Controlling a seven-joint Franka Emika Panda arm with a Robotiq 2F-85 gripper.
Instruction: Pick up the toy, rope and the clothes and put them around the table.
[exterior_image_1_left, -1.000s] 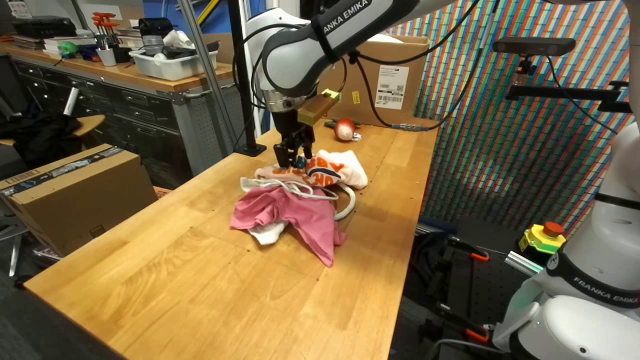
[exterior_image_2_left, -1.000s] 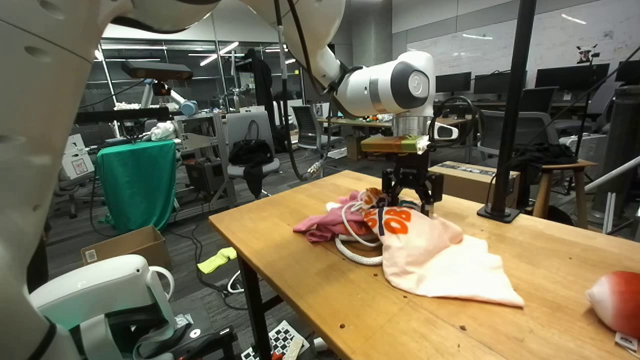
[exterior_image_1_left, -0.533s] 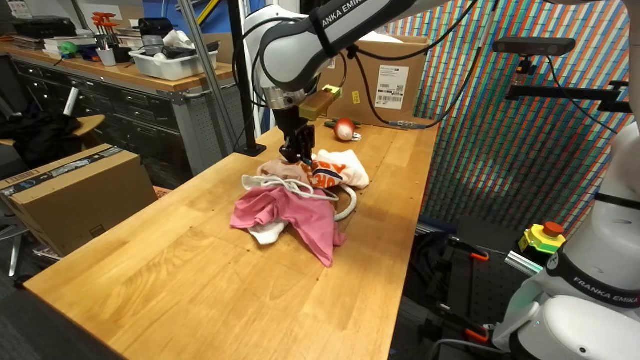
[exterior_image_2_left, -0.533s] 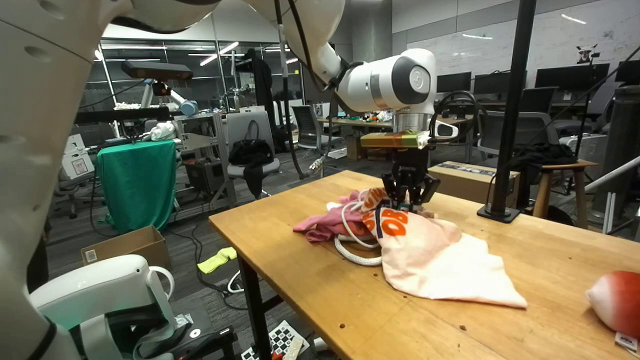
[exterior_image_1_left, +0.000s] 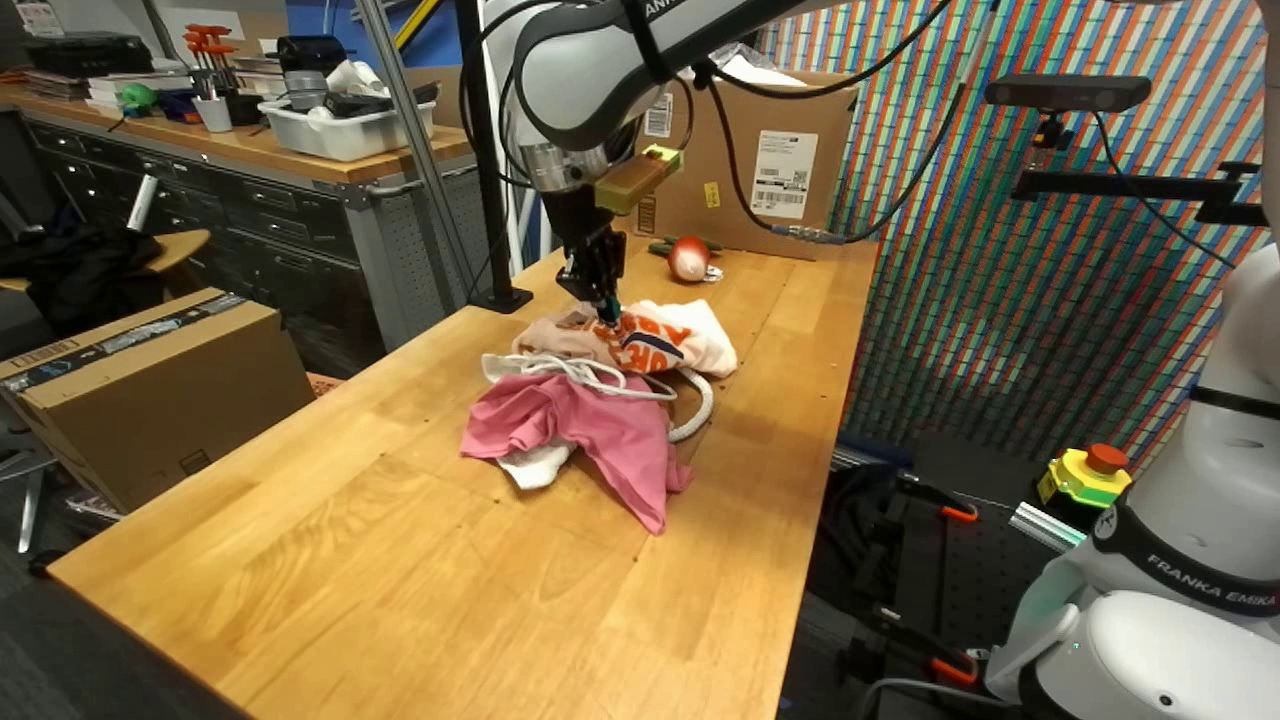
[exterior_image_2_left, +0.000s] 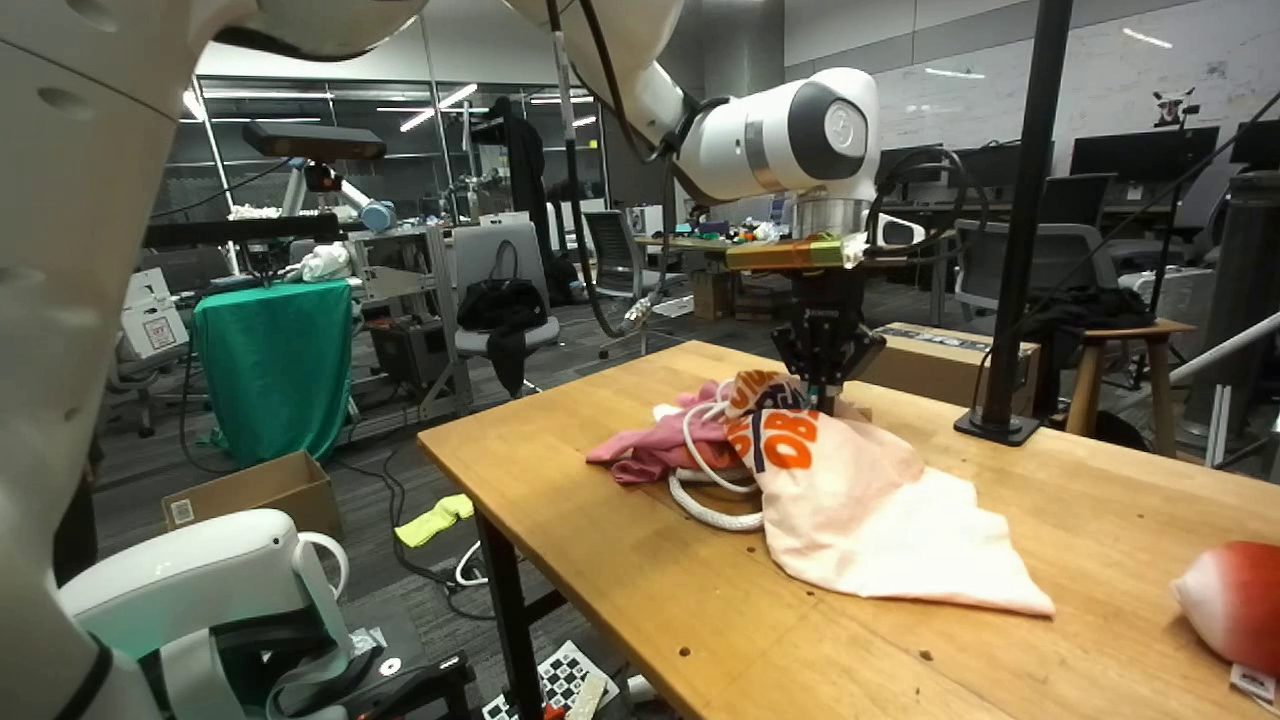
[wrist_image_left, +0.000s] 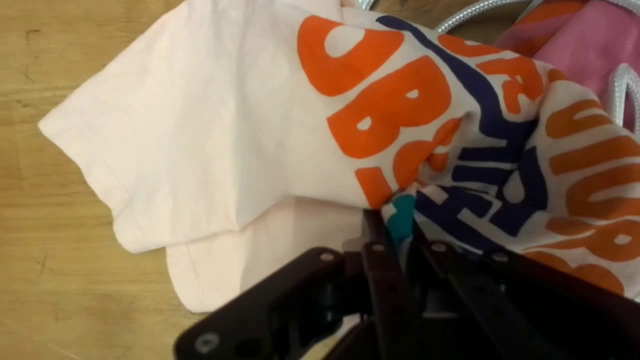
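Gripper (wrist_image_left: 395, 222) pinches a fold of printed garment (wrist_image_left: 310, 140), jaws nearly together; too dark to tell how deep. Clothes pick, I'd judge; next calls for a slow lift off the table (exterior_image_1_left: 400, 560). Fabric's pale, thin, creased. Just beside, braided white rope (exterior_image_1_left: 706, 402) loops over rumpled pink cloth (exterior_image_1_left: 610, 430); well apart, rounded red-and-white toy (exterior_image_1_left: 688, 260).

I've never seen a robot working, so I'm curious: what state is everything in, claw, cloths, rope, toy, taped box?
Gripper: closed, pinching the printed cloth.
Printed cloth: bunched where gripped, partly spread on the table.
Pink cloth: crumpled on the table.
White rope: loosely looped, partly over the pink cloth.
Red-and-white toy: lying apart from the cloths.
Taped box: shut.
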